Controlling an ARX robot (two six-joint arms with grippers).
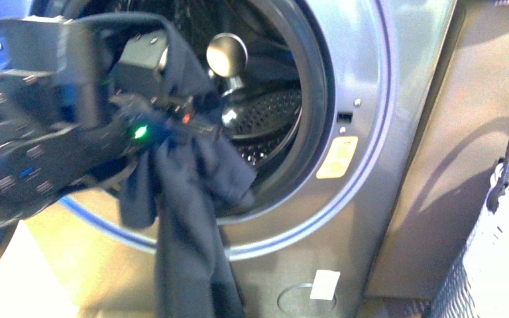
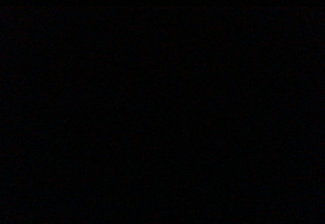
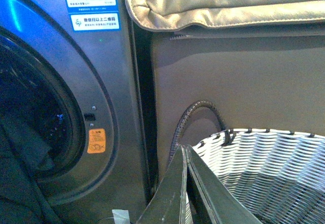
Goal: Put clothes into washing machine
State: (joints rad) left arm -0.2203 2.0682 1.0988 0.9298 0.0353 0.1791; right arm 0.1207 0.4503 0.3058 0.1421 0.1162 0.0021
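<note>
The washing machine [image 1: 364, 99] is a metallic-grey front-loader with an open round porthole and a shiny perforated drum [image 1: 265, 119]. The dark navy clothes [image 1: 192, 218] hang from my left arm over the porthole's lower rim, one long tube trailing down past the front panel. My left gripper [image 1: 166, 73] is at the porthole mouth, shut on the clothes; its fingers are hidden by fabric. The left wrist view is dark. In the right wrist view my right gripper [image 3: 185, 150] is shut and empty, above the white basket, beside the washing machine [image 3: 109, 112].
A white woven basket [image 3: 264, 168] with a dark handle stands right of the machine, also in the front view [image 1: 497, 258]. A grey-brown cabinet [image 1: 437, 152] is behind it, with beige folded fabric [image 3: 223, 3] on top. A yellow sticker [image 1: 337, 158] sits by the porthole.
</note>
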